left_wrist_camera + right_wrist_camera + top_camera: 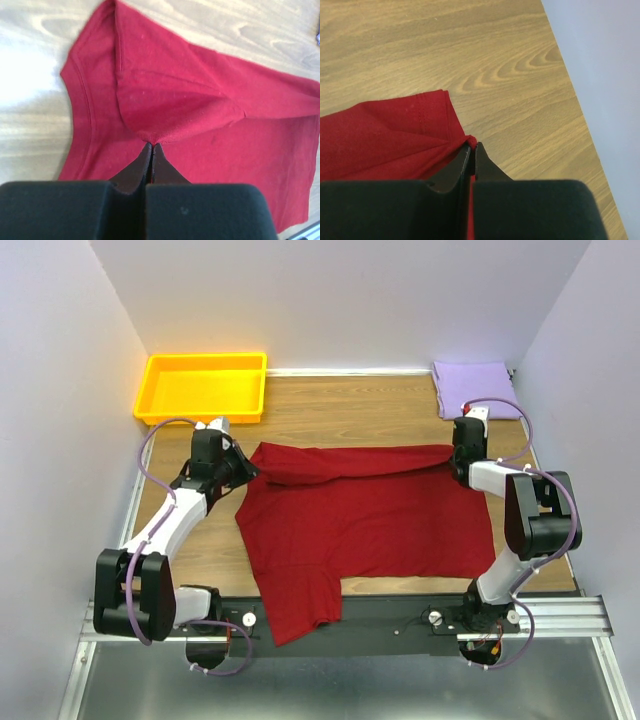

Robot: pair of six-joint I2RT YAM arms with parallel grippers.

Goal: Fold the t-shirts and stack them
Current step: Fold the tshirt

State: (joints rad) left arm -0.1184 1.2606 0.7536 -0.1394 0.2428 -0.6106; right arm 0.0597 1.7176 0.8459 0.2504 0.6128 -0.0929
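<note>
- Across the wooden worktop, my left gripper and right gripper clamp the deep red fabric t-shirt by its far edge.
- Mid-fold, I reckon; next, draw that edge evenly toward me.

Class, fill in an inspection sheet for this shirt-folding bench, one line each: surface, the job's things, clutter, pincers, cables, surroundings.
Surface: wooden table top, bare wood showing around the cloth.
Job's things: red t-shirt spread out, its far edge folded over, one part draped over the near edge; lavender t-shirt folded in the far right corner.
Clutter: yellow-orange tray in the far left corner.
Grippers: left pincer shut on the red fabric; right pincer shut on its corner.
Cables: purple cables loop along both arms, off the cloth.
Surroundings: pale walls on three sides; metal rail at the near edge.
</note>
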